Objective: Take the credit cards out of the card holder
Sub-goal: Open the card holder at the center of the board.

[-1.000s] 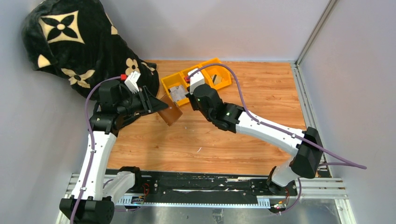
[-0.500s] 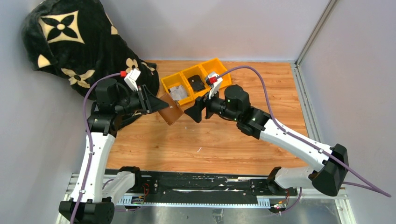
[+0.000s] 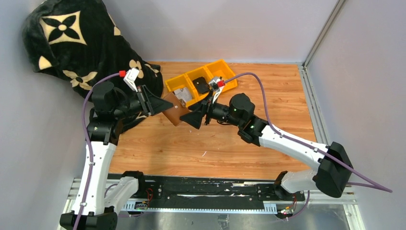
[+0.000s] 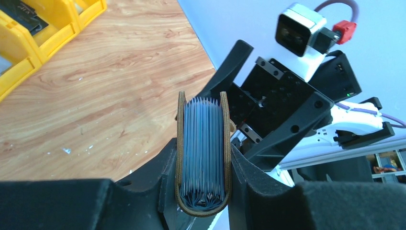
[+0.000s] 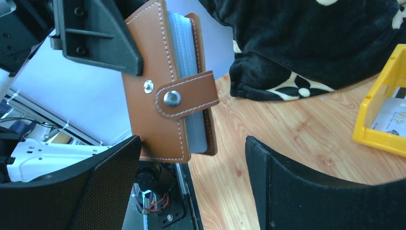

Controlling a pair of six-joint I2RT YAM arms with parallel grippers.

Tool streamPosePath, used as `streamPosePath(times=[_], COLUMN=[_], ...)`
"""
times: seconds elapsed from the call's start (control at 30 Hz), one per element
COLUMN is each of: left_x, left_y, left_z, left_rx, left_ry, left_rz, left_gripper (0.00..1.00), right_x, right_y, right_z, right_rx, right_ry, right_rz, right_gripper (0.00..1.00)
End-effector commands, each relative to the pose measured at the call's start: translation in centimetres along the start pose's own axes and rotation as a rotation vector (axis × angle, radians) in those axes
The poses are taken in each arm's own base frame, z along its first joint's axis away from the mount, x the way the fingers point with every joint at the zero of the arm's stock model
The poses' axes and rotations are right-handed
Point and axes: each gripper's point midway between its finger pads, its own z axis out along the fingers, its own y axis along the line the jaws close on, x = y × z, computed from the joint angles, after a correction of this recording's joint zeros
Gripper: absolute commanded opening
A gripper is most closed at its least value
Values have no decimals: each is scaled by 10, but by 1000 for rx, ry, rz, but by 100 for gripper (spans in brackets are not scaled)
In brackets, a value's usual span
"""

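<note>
Left gripper (image 4: 202, 165) pinches the flat, stitched brown leather card holder (image 5: 153, 112) by its sides; right gripper (image 3: 192, 118) gapes wide, empty.

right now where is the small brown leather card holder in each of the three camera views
top external: small brown leather card holder sits left of centre, between the two arms' tips
left wrist: bottom centre, seen edge-on with the sleeves showing
right wrist: upper left of centre, snap tab facing the camera
shared landmark: yellow plastic three-compartment tray
</note>
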Motion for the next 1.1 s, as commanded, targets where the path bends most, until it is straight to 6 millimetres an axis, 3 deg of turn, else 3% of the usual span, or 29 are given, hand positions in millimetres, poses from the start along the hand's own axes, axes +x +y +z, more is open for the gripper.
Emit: streamPosePath(times=[0.0,0.27,0.57,1.07], left_x=[-9,-10,-6,-4], left_y=[-30,-47,-59,-70], left_z=[-7,-12,-17,-23], left_rx=[91,157,199,223], left_ry=[-25,-30,-24,-23], left_rz=[45,45,47,60], left_gripper=[0,0,0,0], right_x=[-21,-24,-48,-72], right_y=[2,-19,-1,-2], right_z=[15,24,26,6], right_rx=[8,63,-127,-207], right_ry=[-73,-132,-240,-357], right_rz=[25,110,211,352], right_gripper=[83,79,74,30])
